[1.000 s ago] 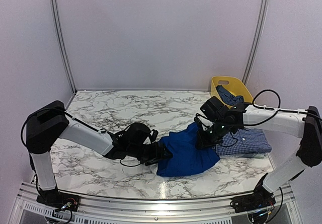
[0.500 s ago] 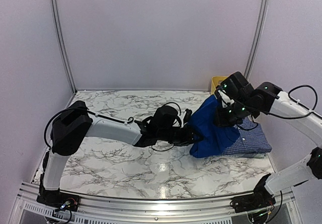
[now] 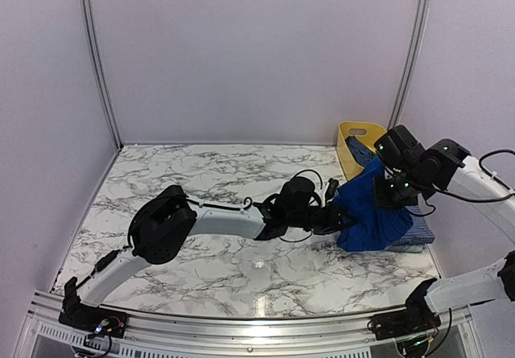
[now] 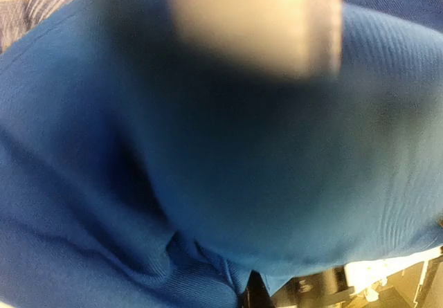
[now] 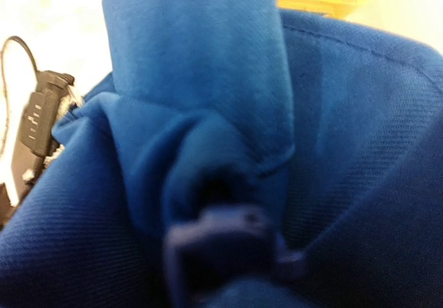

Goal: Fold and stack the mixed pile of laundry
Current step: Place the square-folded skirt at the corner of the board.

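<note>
Garment: blue garment heaped on checked shirt, near side of yellow tub | your right gripper pinches its bunched cloth | your left gripper at its edge, grip can't be told.

We take this for a robotics lab booth. Plain pale panel walls joined by thin grey metal strips enclose a white marble-patterned tabletop. Two white-and-black robot arms, left and right, rise from a silver aluminium rail at its near edge, with loose black cables.
</note>
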`<state>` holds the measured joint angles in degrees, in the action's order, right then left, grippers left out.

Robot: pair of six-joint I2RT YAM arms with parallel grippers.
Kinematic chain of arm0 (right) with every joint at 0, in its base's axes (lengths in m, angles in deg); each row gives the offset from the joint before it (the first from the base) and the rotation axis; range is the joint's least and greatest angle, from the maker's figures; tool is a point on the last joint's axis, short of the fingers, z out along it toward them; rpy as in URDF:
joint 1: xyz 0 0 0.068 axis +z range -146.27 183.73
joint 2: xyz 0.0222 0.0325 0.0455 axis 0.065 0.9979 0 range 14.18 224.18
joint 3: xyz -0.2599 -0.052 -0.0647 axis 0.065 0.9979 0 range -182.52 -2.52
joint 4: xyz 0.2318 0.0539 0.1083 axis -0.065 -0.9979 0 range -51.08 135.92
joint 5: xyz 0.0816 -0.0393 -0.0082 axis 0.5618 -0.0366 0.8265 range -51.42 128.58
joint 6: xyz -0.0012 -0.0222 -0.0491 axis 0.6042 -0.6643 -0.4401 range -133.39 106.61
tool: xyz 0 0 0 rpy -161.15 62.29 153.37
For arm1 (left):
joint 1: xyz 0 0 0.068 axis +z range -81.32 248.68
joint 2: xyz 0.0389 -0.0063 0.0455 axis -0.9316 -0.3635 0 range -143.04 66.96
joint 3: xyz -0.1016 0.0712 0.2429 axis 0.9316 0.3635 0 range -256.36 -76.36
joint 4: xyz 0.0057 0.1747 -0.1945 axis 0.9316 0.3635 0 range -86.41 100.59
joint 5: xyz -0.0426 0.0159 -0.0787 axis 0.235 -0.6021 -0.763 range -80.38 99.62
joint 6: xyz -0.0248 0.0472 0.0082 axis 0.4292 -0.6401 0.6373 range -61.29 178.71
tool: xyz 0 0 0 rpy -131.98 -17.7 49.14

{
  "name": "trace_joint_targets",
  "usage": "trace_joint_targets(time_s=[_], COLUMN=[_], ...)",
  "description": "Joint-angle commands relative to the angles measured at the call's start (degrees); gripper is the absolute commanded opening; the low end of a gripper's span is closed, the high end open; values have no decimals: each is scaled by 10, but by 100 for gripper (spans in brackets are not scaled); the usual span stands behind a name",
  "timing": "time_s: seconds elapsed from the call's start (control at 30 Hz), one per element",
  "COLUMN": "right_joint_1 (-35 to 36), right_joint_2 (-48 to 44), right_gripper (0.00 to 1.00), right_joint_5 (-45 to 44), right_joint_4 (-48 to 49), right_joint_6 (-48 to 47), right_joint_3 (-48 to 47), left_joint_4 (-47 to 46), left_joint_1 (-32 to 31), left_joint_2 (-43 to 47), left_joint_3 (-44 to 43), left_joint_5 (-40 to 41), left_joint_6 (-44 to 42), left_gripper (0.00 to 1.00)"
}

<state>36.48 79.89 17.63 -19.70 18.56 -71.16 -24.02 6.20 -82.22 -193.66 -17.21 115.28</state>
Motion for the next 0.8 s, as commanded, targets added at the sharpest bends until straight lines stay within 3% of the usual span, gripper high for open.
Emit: trace_joint_targets(time_s=[0.0, 0.27, 0.33, 0.37, 0.5, 0.63, 0.77], right_joint_1=[-13, -68, -97, -115, -195, -246, -280], right_joint_2=[-11, -24, -36, -40, -37, 1, 24], right_gripper=[0, 0, 0, 0, 0, 0, 0], right_joint_5=[-14, -24, -18, -8, 74, 116, 139], right_joint_4=[66, 104, 138, 154, 228, 254, 273], right_joint_6=[11, -39, -67, -81, -132, -166, -212], right_joint_3=[35, 89, 109, 118, 149, 146, 125], left_joint_4=[-17, -17, -17, -17, -17, -17, -17], left_joint_1=[-4, 2, 4, 6, 16, 26, 31], left_joint_2=[-16, 28, 28, 28, 45, 78, 99], left_joint_3=[-19, 36, 40, 42, 66, 109, 136], left_joint_5=[-18, -5, -3, -1, 3, 12, 12], left_joint_6=[13, -14, -11, -7, -7, -21, -32], left_gripper=[0, 1, 19, 35, 77, 98, 99])
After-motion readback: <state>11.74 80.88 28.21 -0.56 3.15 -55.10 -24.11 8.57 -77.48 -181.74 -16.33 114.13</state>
